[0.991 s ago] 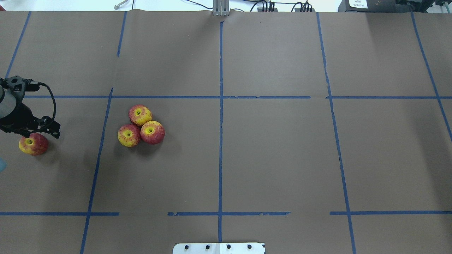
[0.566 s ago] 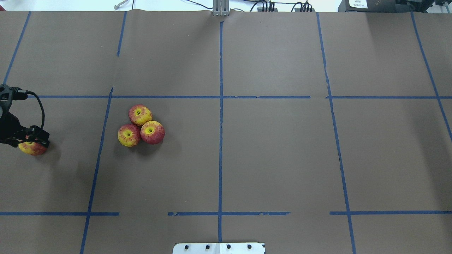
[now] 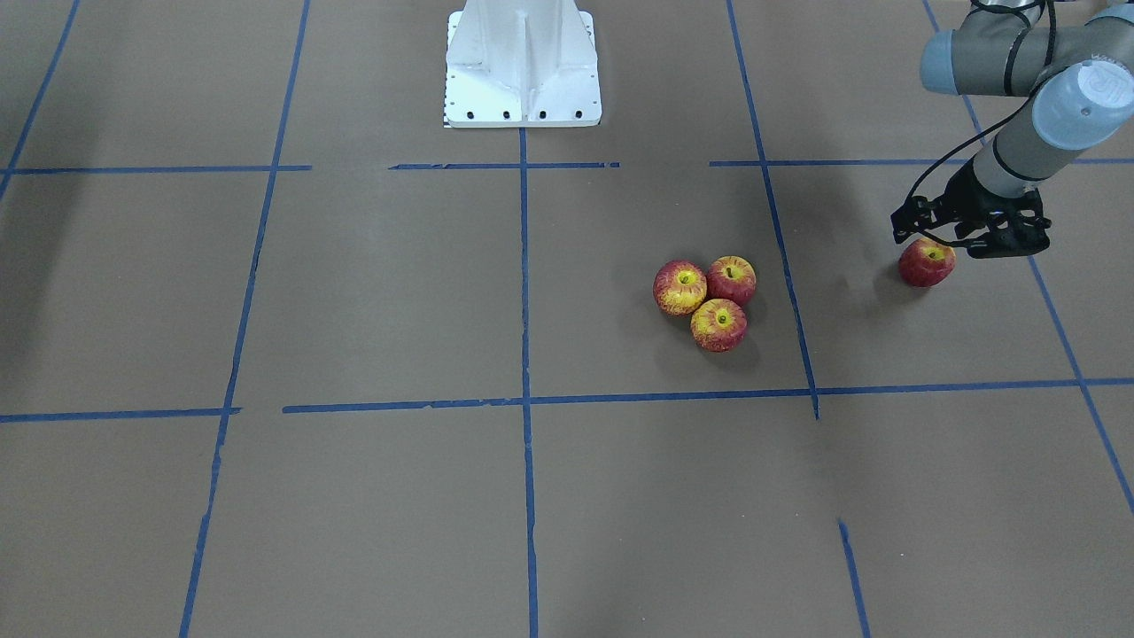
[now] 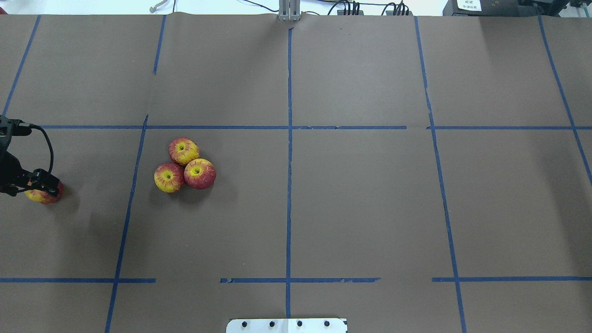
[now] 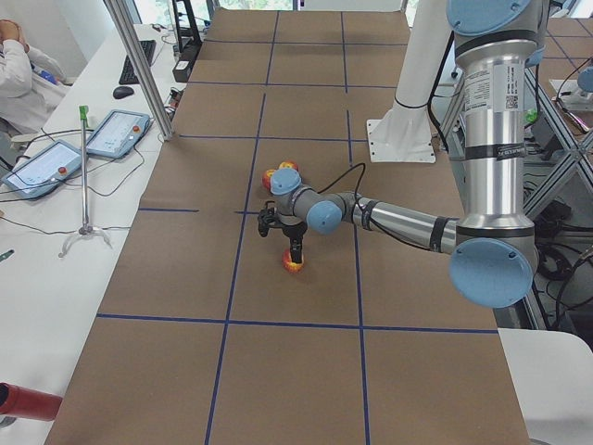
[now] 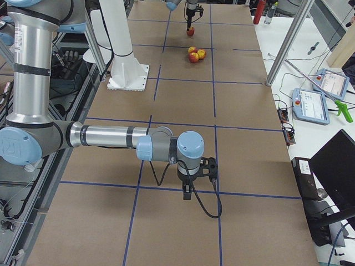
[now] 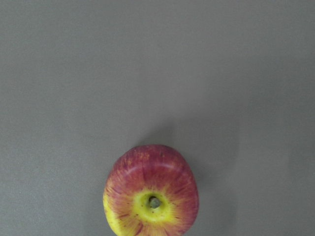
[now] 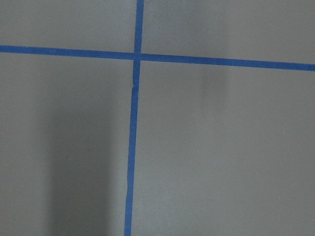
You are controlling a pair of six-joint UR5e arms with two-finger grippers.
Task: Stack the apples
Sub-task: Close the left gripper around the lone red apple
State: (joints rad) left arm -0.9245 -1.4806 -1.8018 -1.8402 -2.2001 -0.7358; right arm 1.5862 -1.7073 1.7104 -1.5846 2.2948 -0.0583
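Note:
Three apples [image 4: 185, 166] touch in a cluster on the brown table, left of centre; they also show in the front view [image 3: 713, 301]. A fourth apple [image 4: 45, 196] lies alone at the far left; it also shows in the front view [image 3: 927, 263] and the left wrist view [image 7: 151, 194]. My left gripper [image 4: 32, 185] is low over this apple and covers its top. It looks open, and nothing is held. My right gripper [image 6: 188, 191] shows only in the exterior right view, low over bare table, so I cannot tell its state.
Blue tape lines [image 4: 289, 185] divide the brown paper into squares. The white robot base [image 3: 523, 62] stands at the table's near side. The right wrist view shows only a tape crossing [image 8: 138, 55]. Tablets and a person are beside the table, off its surface.
My left gripper has moved slightly left over the lone apple, which it now partly covers. The three clustered apples have not moved.

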